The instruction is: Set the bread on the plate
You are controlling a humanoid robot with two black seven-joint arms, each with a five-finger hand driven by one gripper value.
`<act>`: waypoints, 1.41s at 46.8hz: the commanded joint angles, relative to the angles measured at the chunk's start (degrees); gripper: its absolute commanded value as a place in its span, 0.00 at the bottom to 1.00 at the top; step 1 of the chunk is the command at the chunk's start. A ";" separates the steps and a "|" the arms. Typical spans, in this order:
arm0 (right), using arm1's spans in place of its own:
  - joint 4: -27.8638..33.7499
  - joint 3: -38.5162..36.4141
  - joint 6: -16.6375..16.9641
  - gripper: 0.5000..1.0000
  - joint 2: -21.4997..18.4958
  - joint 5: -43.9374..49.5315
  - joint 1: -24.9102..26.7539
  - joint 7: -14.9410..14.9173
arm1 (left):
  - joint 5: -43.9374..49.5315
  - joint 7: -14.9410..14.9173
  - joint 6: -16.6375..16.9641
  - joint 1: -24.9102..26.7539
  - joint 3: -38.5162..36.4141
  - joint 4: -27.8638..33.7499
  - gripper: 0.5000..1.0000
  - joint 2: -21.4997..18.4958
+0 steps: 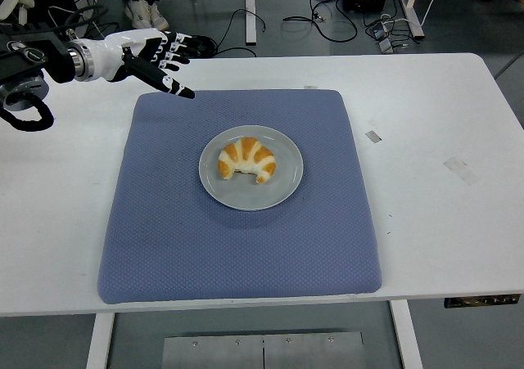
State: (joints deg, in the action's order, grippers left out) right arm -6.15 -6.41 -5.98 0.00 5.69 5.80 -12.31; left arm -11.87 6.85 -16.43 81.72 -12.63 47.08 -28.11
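Bread [246,159] lies centred on plate [286,185], mid mat [164,238]. Looks light, soft, flaky, crushable; best pinched gently across its thick middle. Left hand [160,58] at 10 o'clock, fingers spread, empty.

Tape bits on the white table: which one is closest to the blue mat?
The small grey tape piece just right of the blue quilted mat. The paler tape strip lies farther right on the white table.
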 commanded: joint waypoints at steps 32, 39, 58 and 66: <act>0.00 0.00 0.00 1.00 0.00 0.02 0.00 0.00 | 7.82 0.10 -0.01 -8.33 10.34 -3.05 0.94 -10.12; 0.00 0.00 0.00 1.00 0.00 -0.07 0.00 0.00 | 7.91 0.10 -0.19 -9.47 12.18 -3.14 0.94 -11.44; 0.00 0.00 0.00 1.00 0.00 0.02 0.00 0.00 | 7.82 -0.69 -0.19 -14.04 19.66 -6.30 0.94 -11.09; 0.00 0.00 0.00 1.00 0.00 0.02 0.00 0.00 | 7.74 -0.69 -0.10 -13.95 19.57 -6.65 0.95 -11.00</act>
State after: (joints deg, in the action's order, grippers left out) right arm -6.15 -6.41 -5.98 0.00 5.66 5.80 -12.30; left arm -4.04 6.15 -16.54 67.67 7.04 40.43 -39.12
